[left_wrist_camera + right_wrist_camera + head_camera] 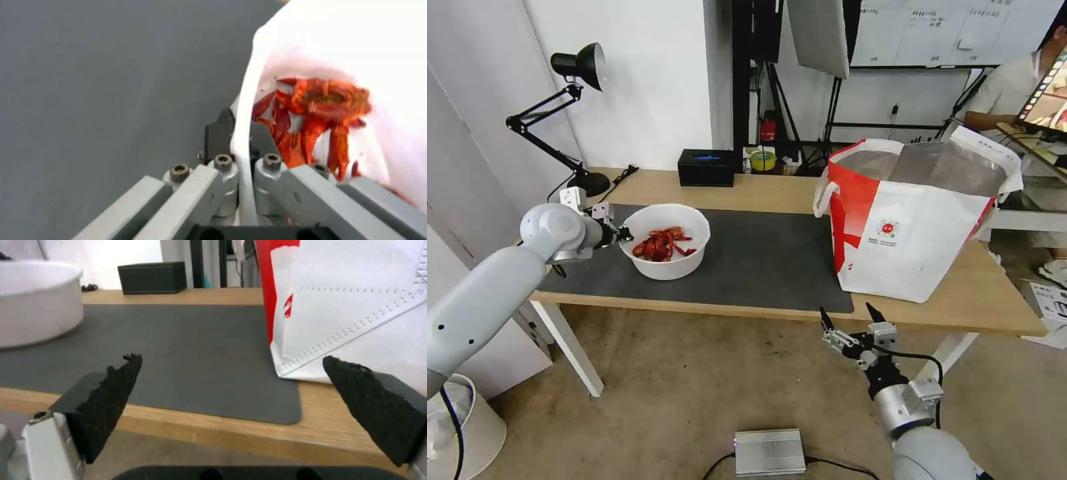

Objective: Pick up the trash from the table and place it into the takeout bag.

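A: Nearest, lower centre-right of the head view: right tool (850, 315), below the desk's (960, 303) front edge, fingers spread wide, holding nothing. Idle.

B: Wrist view agrees. Its two black pads stand far apart, with the dark mat (200, 340) and the bag's lower corner between them.

A: Middle left of the frame: left tool (622, 234) at the near-left rim of the white bowl (665, 241). State?

B: Pinching the rim. In the left wrist view the thin white wall (244, 160) runs between the two fingers, one outside, one inside. Red shell scraps (318, 113) sit just past the inner finger.

A: Bowl placement: on the mat's left part, base apparently flat on it. No lift visible.

B: Right of frame, further back: takeout bag (914, 220), upright on the desk, mouth open, foil lining showing. Well apart from the bowl.

A: Step in hand, my reading: grasp of the bowl made, carry not begun.

B: Next move calls for a level lift so the scraps stay in, a sweep rightwards across the mat, and enough height to clear the bag's top edge. A one-sided rim pinch may let the bowl tip.

A: Far back: black box (707, 167), desk lamp (577, 113).
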